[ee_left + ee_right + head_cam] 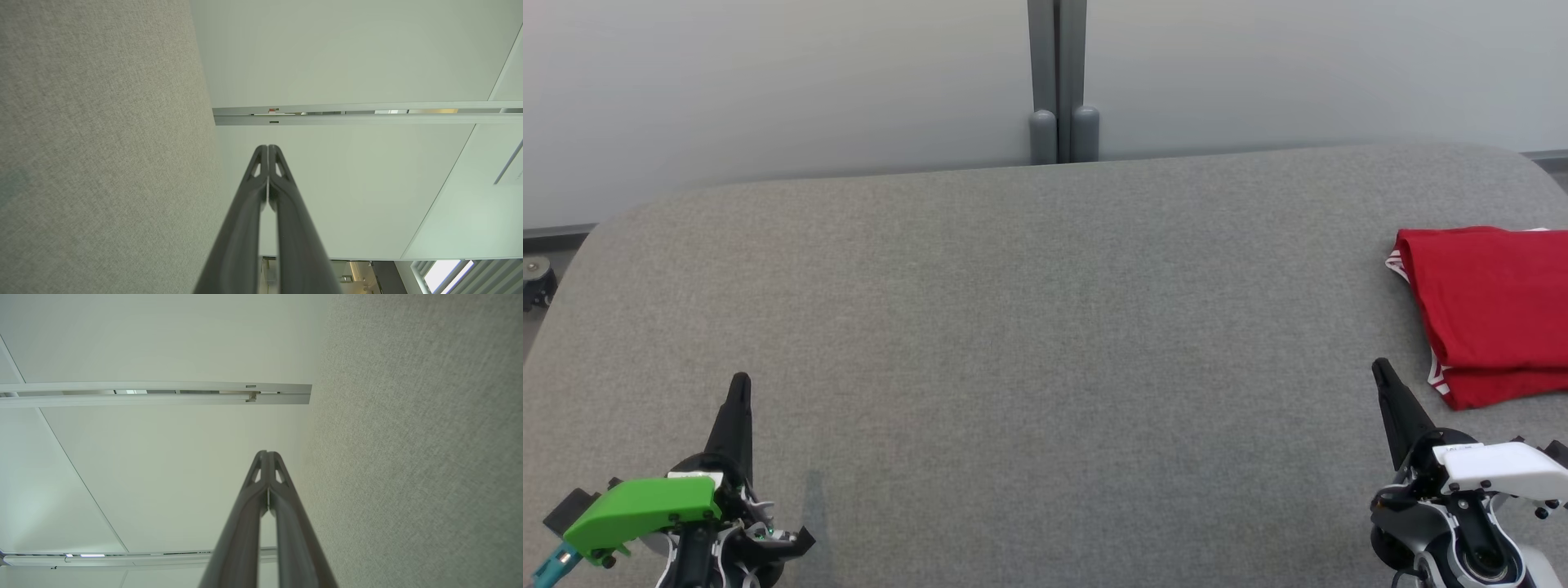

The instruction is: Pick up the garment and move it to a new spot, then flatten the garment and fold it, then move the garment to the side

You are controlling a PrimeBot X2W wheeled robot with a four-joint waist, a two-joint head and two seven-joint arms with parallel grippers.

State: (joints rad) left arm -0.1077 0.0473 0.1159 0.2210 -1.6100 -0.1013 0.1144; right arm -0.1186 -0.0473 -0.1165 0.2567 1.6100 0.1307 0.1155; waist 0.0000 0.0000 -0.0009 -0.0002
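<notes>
Folded red garment lies at the right edge of the grey table, just beyond the right pincer; this and the left pincer are both pressed together.

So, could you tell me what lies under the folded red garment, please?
The red garment rests on the grey fabric tabletop. Red-and-white striped trim shows at its left edge. Anything between its folds or directly beneath is covered.
</notes>
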